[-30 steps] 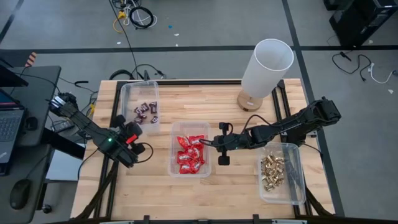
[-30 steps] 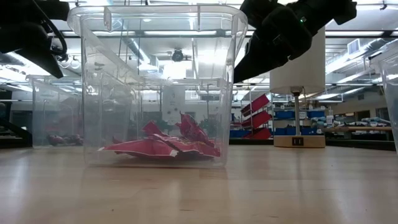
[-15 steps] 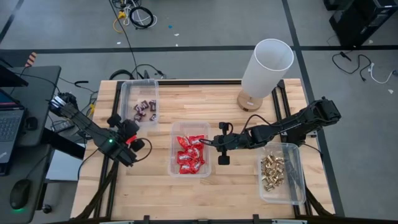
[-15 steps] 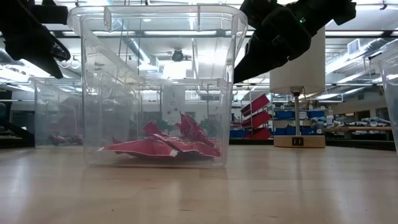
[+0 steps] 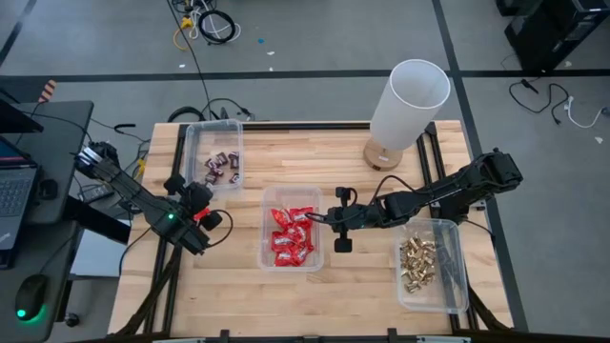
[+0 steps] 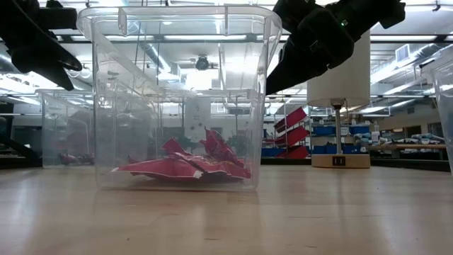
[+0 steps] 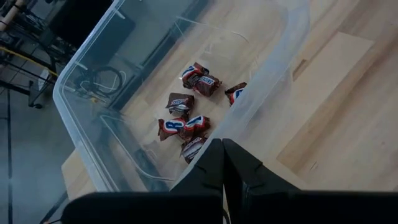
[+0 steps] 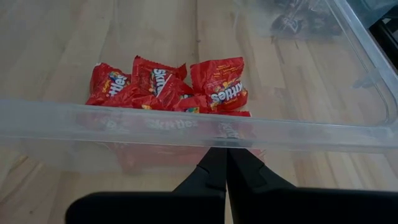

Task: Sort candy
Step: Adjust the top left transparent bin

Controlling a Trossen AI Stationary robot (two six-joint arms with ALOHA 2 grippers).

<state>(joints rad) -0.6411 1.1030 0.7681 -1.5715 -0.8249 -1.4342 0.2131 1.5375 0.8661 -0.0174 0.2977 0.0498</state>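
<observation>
Overhead, three clear plastic bins (image 5: 292,259) on a pale wooden table (image 5: 315,157), shiny red candy packets (image 5: 291,233) in the middle one, dark mini bars (image 5: 223,168) far left, gold-foil pieces (image 5: 416,262) right, left gripper (image 5: 207,215) closed and empty beside the dark bars' bin, right gripper (image 5: 322,218) closed and empty at the red bin's rim.

low view: gold candy bin (image 6: 446,106) cut off | purple bars (image 6: 69,159) blurred

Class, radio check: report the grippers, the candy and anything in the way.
Both grippers shut, empty: left gripper beside the bin of mini bars, right gripper at the red packets bin. Gold pieces binned. No loose candy, nothing blocking.
</observation>
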